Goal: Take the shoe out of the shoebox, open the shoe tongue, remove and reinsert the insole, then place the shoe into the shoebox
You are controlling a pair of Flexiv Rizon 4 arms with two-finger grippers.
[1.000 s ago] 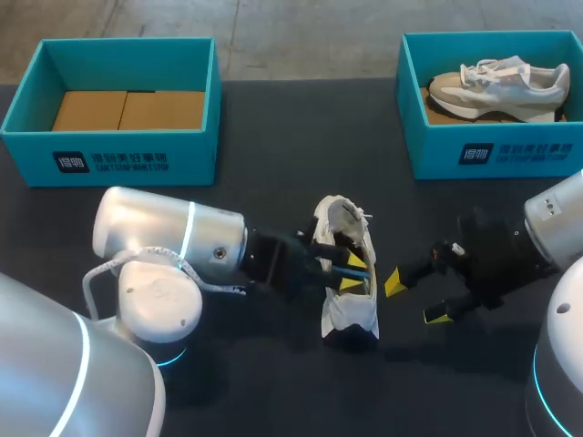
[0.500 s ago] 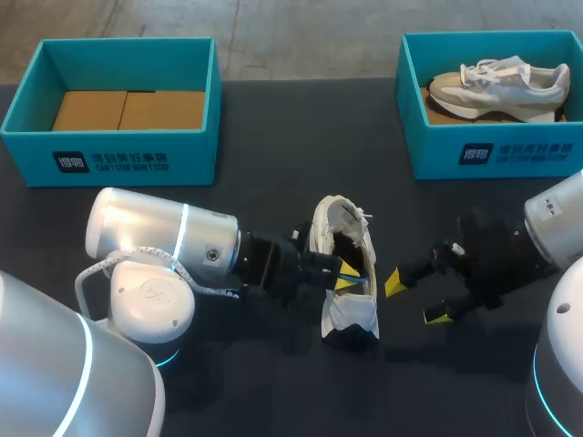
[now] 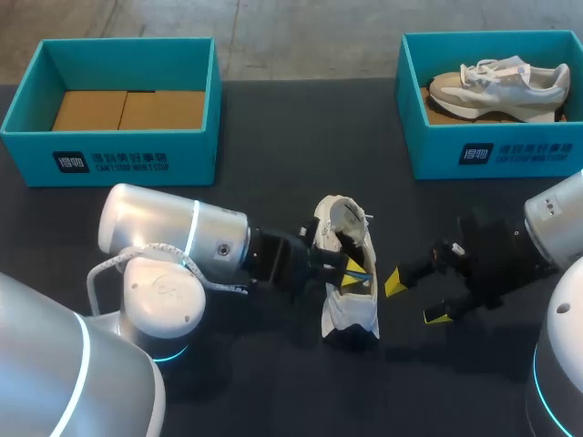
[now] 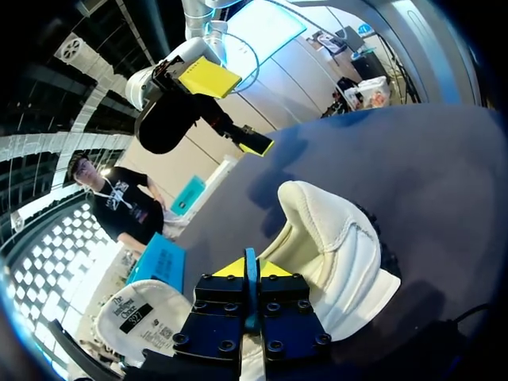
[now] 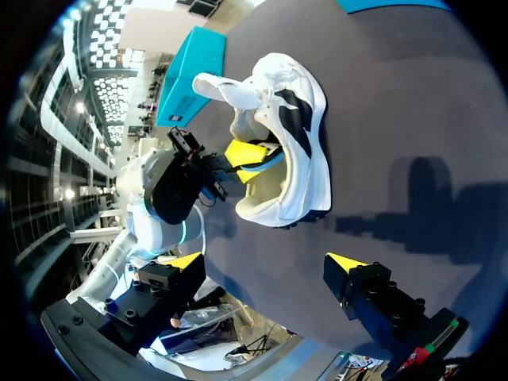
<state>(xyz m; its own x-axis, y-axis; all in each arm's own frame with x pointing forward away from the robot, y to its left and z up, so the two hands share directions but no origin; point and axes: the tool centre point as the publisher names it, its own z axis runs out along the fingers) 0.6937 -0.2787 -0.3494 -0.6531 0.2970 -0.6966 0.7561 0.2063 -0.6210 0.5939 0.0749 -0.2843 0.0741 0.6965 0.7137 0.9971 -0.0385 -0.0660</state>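
Now left claw (image 3: 352, 274) pinches blue insole (image 4: 251, 278) inside the shoe (image 3: 349, 314)

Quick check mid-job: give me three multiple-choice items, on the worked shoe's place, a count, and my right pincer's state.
1. The shoe outside the boxes is: A held in the air; B on the table; C on the floor.
2. Shoes in view: A one; B two; C three.
3. The right pincer is: A open and empty; B shut on the shoe; C shut on a lace.
Key: 1 B, it lies on the dark table. 2 B, a second shoe lies in the right shoebox. 3 A, its yellow tips stand apart beside the shoe, nothing between them.
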